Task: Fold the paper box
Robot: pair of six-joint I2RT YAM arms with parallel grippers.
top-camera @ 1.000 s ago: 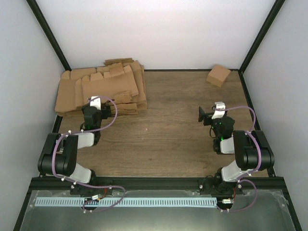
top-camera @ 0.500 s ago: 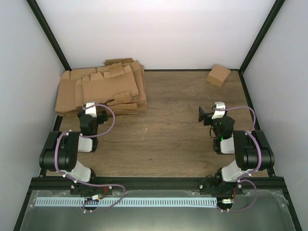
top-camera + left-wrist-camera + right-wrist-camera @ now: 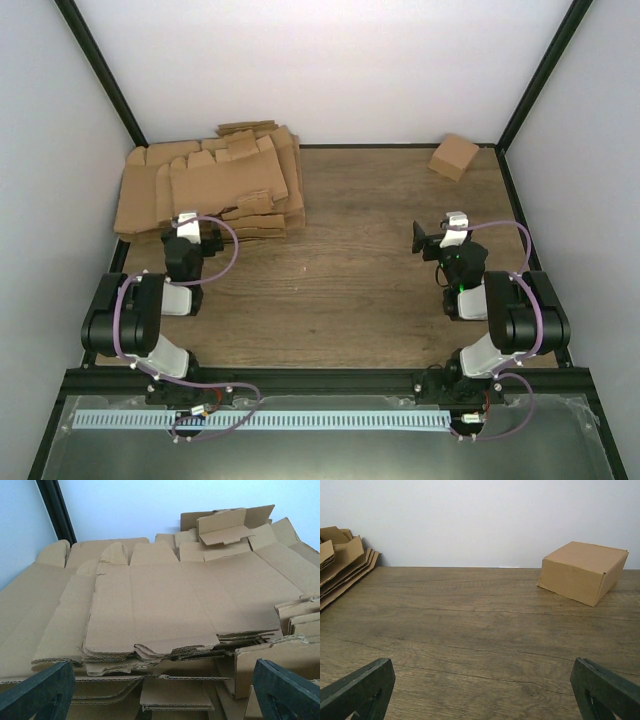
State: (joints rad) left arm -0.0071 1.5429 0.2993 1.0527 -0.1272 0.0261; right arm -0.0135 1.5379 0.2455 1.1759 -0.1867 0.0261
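Observation:
The paper box [image 3: 454, 156] is a small closed brown carton at the far right corner of the table. It also shows in the right wrist view [image 3: 583, 571], well ahead and to the right. My right gripper [image 3: 434, 240] is open and empty over bare wood [image 3: 482, 695], far short of the box. My left gripper [image 3: 187, 222] is open and empty, low at the near edge of the pile of flat cardboard blanks [image 3: 215, 185]. In the left wrist view the gripper [image 3: 162, 700] faces the pile's stacked edges [image 3: 165, 610], touching nothing.
The pile of blanks fills the far left of the wooden table [image 3: 350, 270] and its end shows in the right wrist view [image 3: 342, 565]. White walls and black frame posts [image 3: 100, 75] close in the back and sides.
My left gripper has shifted a little left and back from the pile's edge in the first half second, then held still. The right arm and the box have not moved.

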